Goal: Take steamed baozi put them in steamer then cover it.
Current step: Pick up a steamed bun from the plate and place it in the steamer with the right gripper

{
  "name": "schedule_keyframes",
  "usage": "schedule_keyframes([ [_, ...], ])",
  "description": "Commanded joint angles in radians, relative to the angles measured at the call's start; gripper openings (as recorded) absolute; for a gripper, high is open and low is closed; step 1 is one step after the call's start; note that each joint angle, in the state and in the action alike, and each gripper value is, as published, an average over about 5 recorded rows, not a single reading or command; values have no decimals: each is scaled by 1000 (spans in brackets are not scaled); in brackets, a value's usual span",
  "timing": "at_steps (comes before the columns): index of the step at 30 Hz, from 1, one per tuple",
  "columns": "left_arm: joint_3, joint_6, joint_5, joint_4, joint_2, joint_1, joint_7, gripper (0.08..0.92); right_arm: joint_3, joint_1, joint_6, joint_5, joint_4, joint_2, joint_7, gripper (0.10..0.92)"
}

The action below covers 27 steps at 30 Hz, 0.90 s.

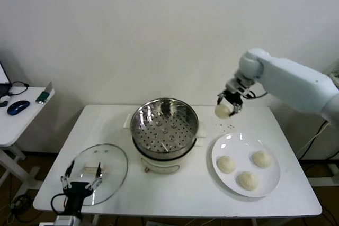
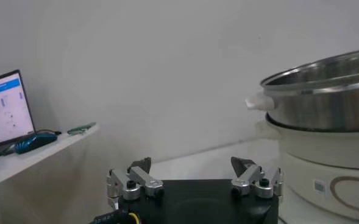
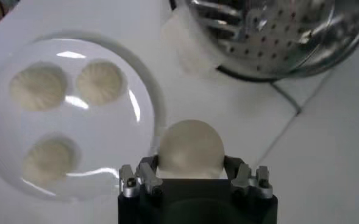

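Observation:
My right gripper (image 1: pixel 226 104) is shut on one cream-white baozi (image 1: pixel 222 110) and holds it in the air, to the right of the steamer (image 1: pixel 164 127) and behind the white plate (image 1: pixel 270 183). From the right wrist the baozi (image 3: pixel 190 148) sits between the jaws above the table, the plate (image 3: pixel 144 109) and steamer (image 3: pixel 270 36) below. Three more baozi (image 1: pixel 226 164) (image 1: pixel 261 158) (image 1: pixel 248 180) lie on the plate. The steel basket is empty. The glass cover (image 1: pixel 106 165) lies flat at the table's front left. My left gripper (image 1: pixel 80 179) waits open over the cover's near edge.
A side table (image 1: pixel 16 123) at the left carries a blue mouse (image 1: pixel 18 107) and cables. In the left wrist view, the steamer (image 2: pixel 325 128) stands close by and a laptop screen (image 2: pixel 7 108) shows on that side table. A white wall is behind.

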Motion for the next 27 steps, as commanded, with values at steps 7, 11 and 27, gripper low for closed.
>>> schedule_keyframes([
  [7, 1, -2, -2, 6, 3, 13, -1, 823, 34, 63, 291, -260, -6, 338, 19, 710],
  [11, 0, 0, -2, 10, 5, 9, -4, 823, 72, -18, 326, -370, -34, 399, 38, 712],
  [27, -4, -3, -10, 23, 23, 12, -5, 823, 175, -261, 419, -704, -202, 509, 112, 719],
])
